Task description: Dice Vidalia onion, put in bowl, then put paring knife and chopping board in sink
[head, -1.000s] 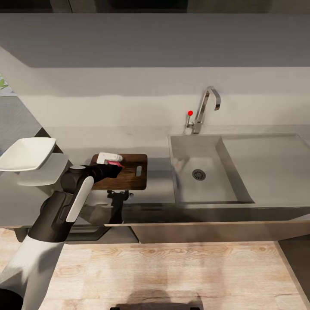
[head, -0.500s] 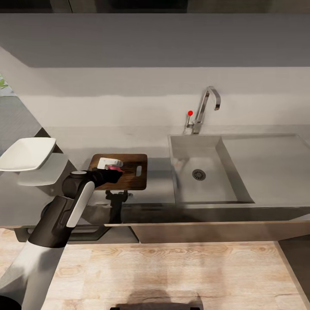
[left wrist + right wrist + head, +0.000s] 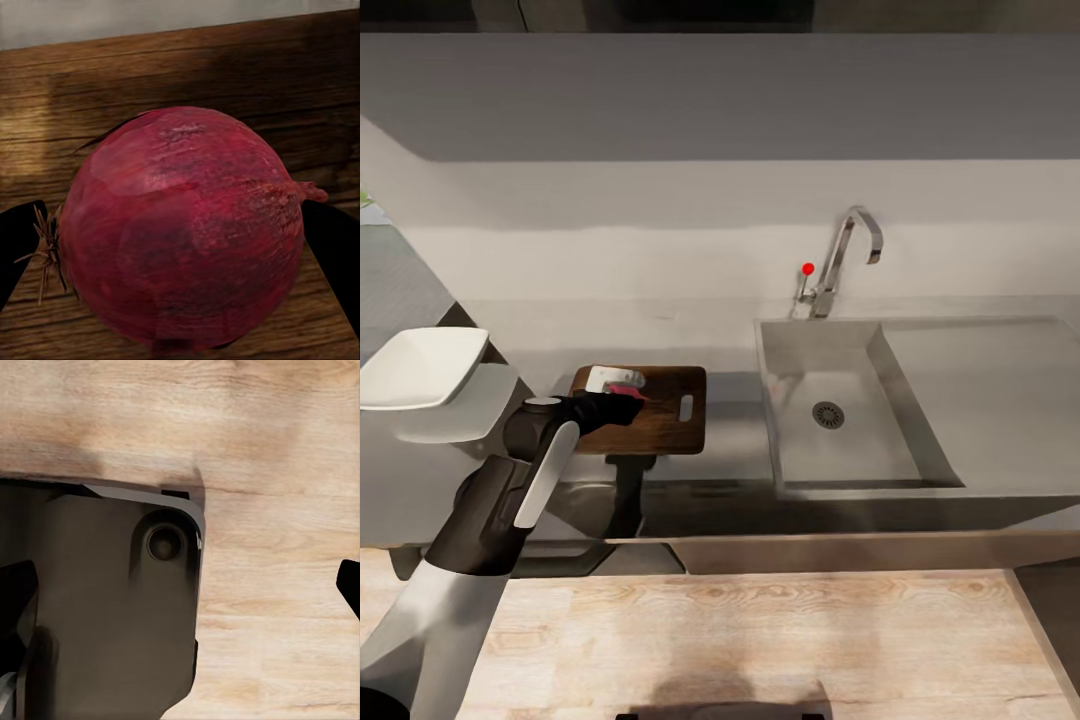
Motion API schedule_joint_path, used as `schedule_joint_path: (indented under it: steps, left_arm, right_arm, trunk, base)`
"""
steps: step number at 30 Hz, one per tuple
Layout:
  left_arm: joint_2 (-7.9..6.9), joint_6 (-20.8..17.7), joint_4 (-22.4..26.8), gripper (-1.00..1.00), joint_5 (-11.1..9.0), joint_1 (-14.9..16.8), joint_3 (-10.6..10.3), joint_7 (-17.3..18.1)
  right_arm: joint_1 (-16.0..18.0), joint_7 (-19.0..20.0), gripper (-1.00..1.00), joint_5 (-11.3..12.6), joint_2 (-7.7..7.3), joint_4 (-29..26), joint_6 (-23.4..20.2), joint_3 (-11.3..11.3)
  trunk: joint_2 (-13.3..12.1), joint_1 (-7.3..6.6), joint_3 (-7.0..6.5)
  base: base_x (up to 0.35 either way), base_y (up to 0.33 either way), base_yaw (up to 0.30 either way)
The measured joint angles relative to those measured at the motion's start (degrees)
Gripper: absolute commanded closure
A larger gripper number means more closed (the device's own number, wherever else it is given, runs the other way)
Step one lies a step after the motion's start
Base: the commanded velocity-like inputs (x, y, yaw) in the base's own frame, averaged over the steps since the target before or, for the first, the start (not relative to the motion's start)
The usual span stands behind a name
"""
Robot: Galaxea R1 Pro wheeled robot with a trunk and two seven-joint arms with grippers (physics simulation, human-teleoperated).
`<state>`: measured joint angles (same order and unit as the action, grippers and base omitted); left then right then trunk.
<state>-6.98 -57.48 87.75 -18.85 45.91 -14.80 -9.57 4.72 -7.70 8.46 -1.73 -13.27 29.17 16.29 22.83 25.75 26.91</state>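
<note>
The Vidalia onion point(image 3: 182, 229) sits on the chopping board point(image 3: 665, 418), left of the sink point(image 3: 840, 400) on the bench point(image 3: 710, 325), grasped between the left gripper point(image 3: 628, 397) jaws. The right gripper point(image 3: 187, 585) hangs over the wood floor point(image 3: 277, 427) with its jaws spread apart, grasping nothing.

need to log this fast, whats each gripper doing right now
Left gripper: a finger on each side of the Vidalia onion over the chopping board; grip cannot be told.
Right gripper: open, holding nothing, above the floor.
</note>
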Motion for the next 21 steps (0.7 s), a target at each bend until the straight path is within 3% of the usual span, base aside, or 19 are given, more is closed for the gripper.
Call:
schedule_joint_path:
  steps: [17,18,21]
  left_arm:
    - [0.0,0.09,0.15,1.0,0.01,0.0,-0.11,0.03]
    - [0.0,0.09,0.16,-1.0,0.02,0.0,-0.11,0.02]
    - [0.0,0.09,0.32,-1.0,0.03,0.0,-0.14,0.05]
  right_arm:
    - [0.0,0.0,-1.0,-0.04,0.0,0.0,0.01,0.0]
    - [0.0,0.0,-1.0,-0.04,0.0,0.0,0.01,0.0]
    - [0.0,0.0,-1.0,0.0,0.0,0.0,0.01,0.0]
  trunk:
    - [0.0,0.0,0.0]
    - [0.0,0.0,0.0]
    - [0.0,0.0,0.0]
  base:
    - [0.002,0.001,0.0]
    - [0.0,0.0,0.0]
    - [0.0,0.0,0.0]
